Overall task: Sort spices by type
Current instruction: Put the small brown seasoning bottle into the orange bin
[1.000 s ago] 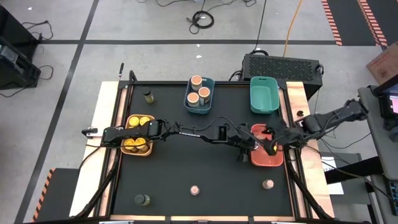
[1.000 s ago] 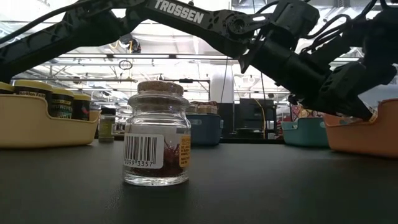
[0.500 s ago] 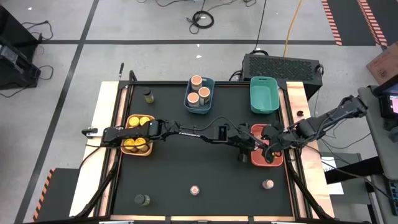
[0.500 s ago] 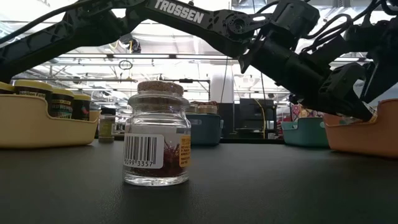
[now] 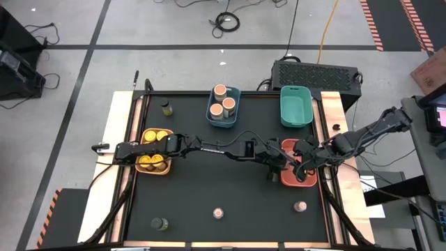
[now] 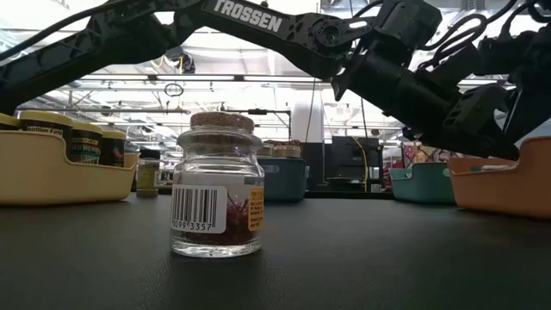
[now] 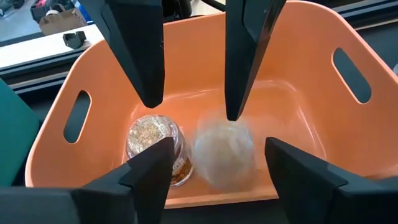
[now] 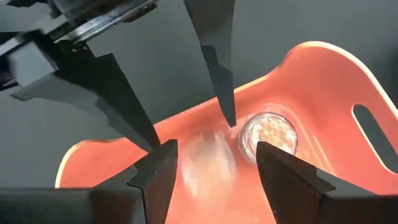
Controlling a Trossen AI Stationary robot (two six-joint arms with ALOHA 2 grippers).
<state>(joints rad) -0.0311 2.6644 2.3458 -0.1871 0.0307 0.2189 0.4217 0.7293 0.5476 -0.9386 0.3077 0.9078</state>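
Both grippers hang open over the orange-red bin (image 5: 311, 183) at the table's right. My left gripper (image 7: 216, 142) reaches across from the left and my right gripper (image 8: 214, 144) comes in from the right, fingers pointing down. Inside the bin a small clear jar (image 7: 155, 149) rests on the floor. Beside it a second jar (image 7: 224, 152) shows only as a blur, below the fingertips and touched by none. On the near table stand two pinkish-topped jars (image 5: 218, 213) (image 5: 300, 206) and a dark olive jar (image 5: 159, 224). Another olive jar (image 5: 166, 108) stands far left.
A yellow bin (image 5: 155, 170) on the left holds yellow-lidded jars. A blue bin (image 5: 235, 92) at the far middle holds peach-topped jars, and a teal bin (image 5: 295, 108) sits beside it. The left arm spans the table's middle. A cork-topped jar (image 6: 215, 185) stands close in the low view.
My right gripper has shifted a little toward the near edge over the orange-red bin. A bright bit that showed at the fingertips in the low view is gone from there. A jar now blurs inside the bin, moving below the open fingers.
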